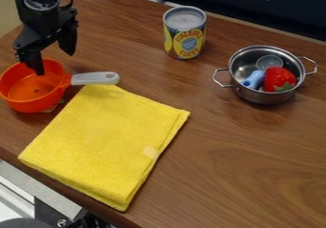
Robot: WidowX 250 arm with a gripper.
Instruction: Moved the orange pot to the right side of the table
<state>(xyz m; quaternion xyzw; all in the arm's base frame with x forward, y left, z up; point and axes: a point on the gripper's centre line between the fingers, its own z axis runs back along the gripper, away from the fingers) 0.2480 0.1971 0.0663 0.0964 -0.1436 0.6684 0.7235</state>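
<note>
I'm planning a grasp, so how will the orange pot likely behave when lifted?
The orange pot looks like thin, rigid plastic, so it is probably light and should keep its shape. Its pale handle juts out to one side, so it may tilt or twist if gripped by the rim.

Black arm comes in at upper left of camera view. Black gripper hangs down, a little tilted. Its two fingers stand apart, tips pointing downward.
</note>
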